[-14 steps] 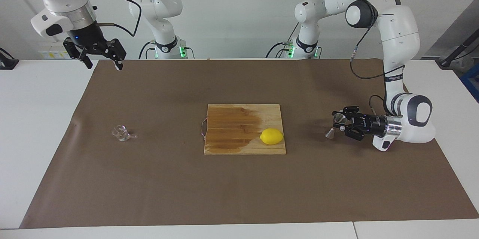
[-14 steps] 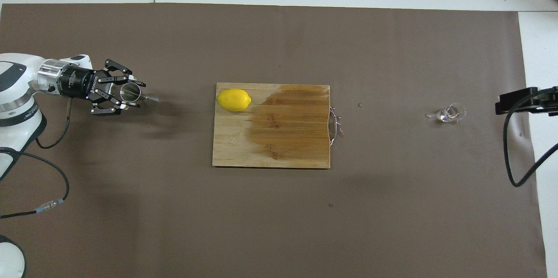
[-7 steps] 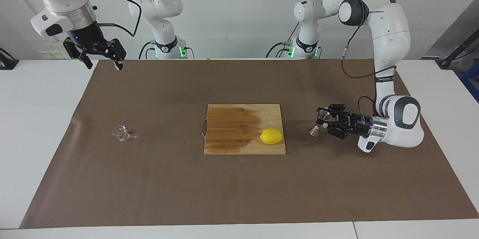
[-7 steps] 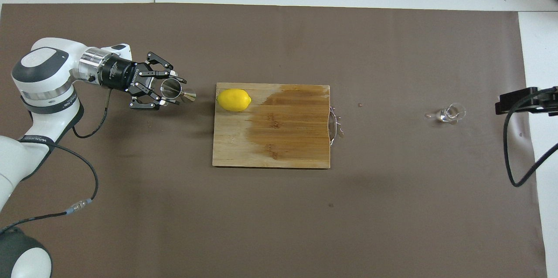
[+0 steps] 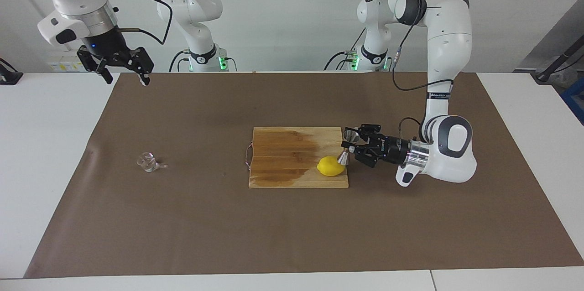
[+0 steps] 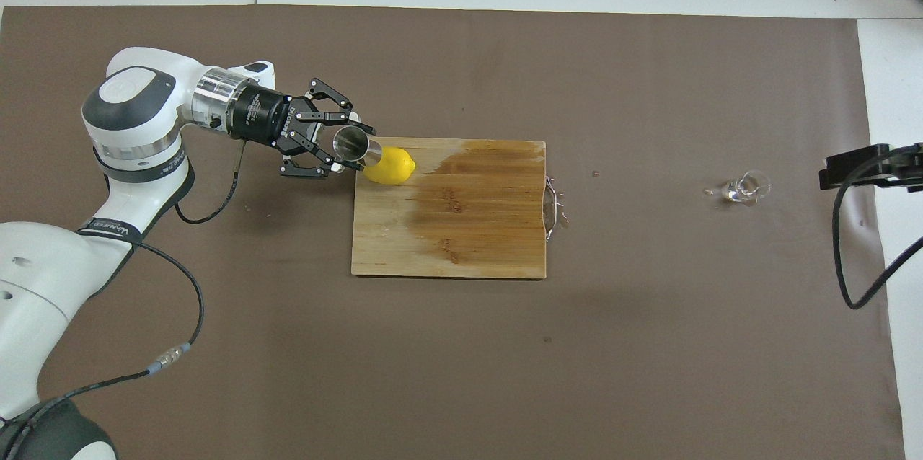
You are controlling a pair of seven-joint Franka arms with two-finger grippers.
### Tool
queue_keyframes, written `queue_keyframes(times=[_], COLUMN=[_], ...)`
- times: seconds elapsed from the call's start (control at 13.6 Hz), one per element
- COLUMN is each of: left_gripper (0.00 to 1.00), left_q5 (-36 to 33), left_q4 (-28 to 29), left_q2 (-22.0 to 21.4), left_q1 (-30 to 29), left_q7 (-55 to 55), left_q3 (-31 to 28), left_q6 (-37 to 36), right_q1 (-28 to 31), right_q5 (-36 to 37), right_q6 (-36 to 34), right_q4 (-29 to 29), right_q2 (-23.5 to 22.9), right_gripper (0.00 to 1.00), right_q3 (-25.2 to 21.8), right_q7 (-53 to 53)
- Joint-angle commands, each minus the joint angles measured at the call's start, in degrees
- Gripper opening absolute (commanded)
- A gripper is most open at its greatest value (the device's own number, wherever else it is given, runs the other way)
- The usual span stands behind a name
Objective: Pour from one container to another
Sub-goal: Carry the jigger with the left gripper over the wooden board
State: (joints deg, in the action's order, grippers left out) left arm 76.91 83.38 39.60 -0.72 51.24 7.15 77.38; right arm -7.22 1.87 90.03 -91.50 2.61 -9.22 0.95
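The small steel hourglass jigger (image 5: 347, 147) hangs tilted in the left tool (image 5: 352, 147) over the cutting board's edge (image 5: 296, 184). The tiny clear glass cup (image 5: 147, 162) stands on the surface toward the right arm's end.

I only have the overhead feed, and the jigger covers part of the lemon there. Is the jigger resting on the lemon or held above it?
Observer: In the facing view the left gripper is shut on the jigger at its waist, holding it nearly upright. The lower cone overlaps the edge of the lemon; I cannot tell whether they touch.
Operator: And the right gripper? I see only a black sliver at the edge.
Observer: The right gripper hangs open and empty, high over the mat, roughly above the glass cup.
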Motion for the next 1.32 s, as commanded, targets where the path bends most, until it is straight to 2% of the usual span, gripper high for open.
queue_keyframes(times=[0.0,0.44,1.25], left_gripper=[0.31,0.31,0.3], left_q5=[2.3,5.3,8.6], left_q4=[5.1,8.2,10.8], left_q2=[-4.9,-7.0,-6.6], left_q1=[3.3,8.5,15.5], left_q7=[1.1,1.8,0.1], left_q3=[-1.3,-1.3,-1.3], left_q6=[4.1,12.2,19.1], right_q1=[0.3,0.3,0.3], right_q5=[0.6,0.6,0.6], right_q6=[-0.6,-0.6,-0.6], right_q4=[-0.7,-0.7,-0.7], right_q2=[1.1,1.1,1.1], right_gripper=[1.0,1.0,1.0], right_q3=[0.5,0.4,0.5], right_q7=[-0.5,-0.5,-0.5])
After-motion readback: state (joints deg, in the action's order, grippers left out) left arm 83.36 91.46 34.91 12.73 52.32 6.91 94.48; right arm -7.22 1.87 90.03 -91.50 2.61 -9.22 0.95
